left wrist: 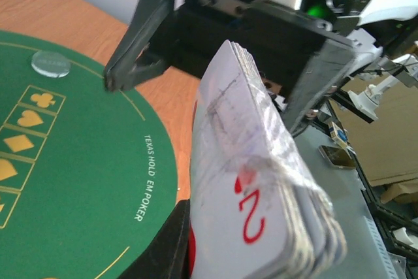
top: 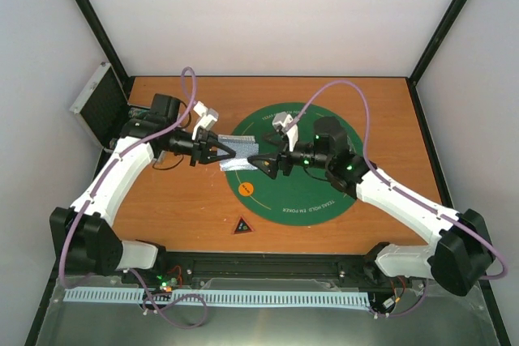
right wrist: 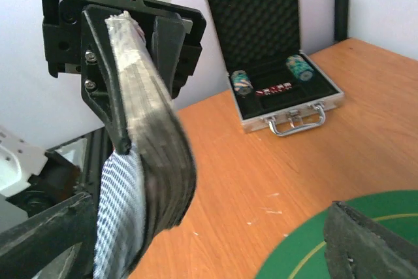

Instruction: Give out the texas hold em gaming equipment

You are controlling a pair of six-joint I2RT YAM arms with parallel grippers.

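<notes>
Jaws: my left gripper pinches the grey-blue-backed card deck over the left edge of the green round mat, apparently presenting it to my wide-spread right gripper.

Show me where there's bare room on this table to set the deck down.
Free: the far strip of table between the green mat and the back wall; the far right corner; the near left wood between the left arm and the triangle. Crowded: the middle, where both arms meet at the deck.
</notes>
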